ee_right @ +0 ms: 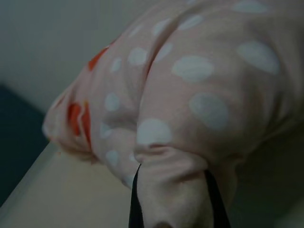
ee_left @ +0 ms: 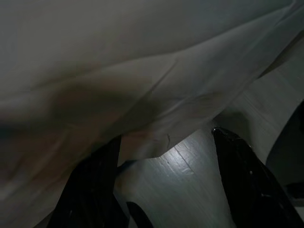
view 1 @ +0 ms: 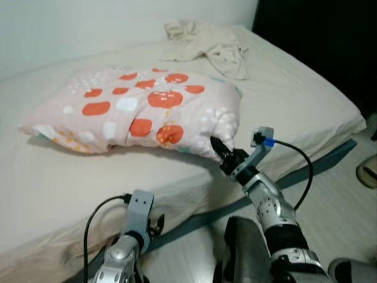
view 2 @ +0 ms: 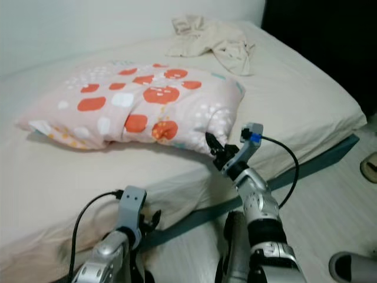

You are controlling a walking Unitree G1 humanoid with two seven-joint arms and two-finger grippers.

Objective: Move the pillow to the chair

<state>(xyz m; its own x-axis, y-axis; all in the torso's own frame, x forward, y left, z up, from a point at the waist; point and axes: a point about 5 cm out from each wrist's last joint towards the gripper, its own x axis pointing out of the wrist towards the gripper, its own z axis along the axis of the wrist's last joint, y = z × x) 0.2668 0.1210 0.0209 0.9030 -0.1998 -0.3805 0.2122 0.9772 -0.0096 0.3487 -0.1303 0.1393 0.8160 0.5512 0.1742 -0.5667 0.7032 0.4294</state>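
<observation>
Cream sheets cover the bed (view 1: 306, 100), its near edge facing the robot. At that edge the right gripper (ee_right: 173, 199) has its two black fingers pinched on a fold of the pillow's (view 1: 141, 109) near corner. That hold is thin: a hard pull could slip the fabric free, or the heavy body could sag and drag. Lying flat, the pillow runs its long axis roughly along the near edge. Beyond it, a crumpled cloth (view 1: 206, 44) lies by the far edge. Below the edge, the left gripper (ee_left: 166, 190) hangs spread.

Cream-sheeted bed (view 1: 306, 112) against a pale wall (view 1: 88, 26) — light wood floor (view 1: 336, 200), dark opening (view 1: 330, 35) beyond
</observation>
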